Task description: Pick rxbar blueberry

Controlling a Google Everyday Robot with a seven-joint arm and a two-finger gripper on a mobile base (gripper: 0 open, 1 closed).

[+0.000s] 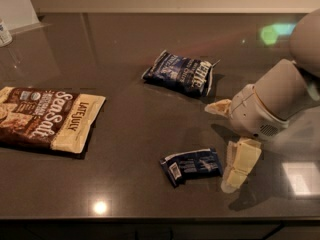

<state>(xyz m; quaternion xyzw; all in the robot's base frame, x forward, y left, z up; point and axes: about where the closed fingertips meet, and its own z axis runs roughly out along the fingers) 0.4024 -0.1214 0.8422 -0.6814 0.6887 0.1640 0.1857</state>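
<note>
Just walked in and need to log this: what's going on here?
A robot arm is going after the rxbar blueberry on the dark counter. Its claw hangs open close beside the bar, not gripping it. A blue chip bag and a Sea Salt bag lie apart from it.
</note>
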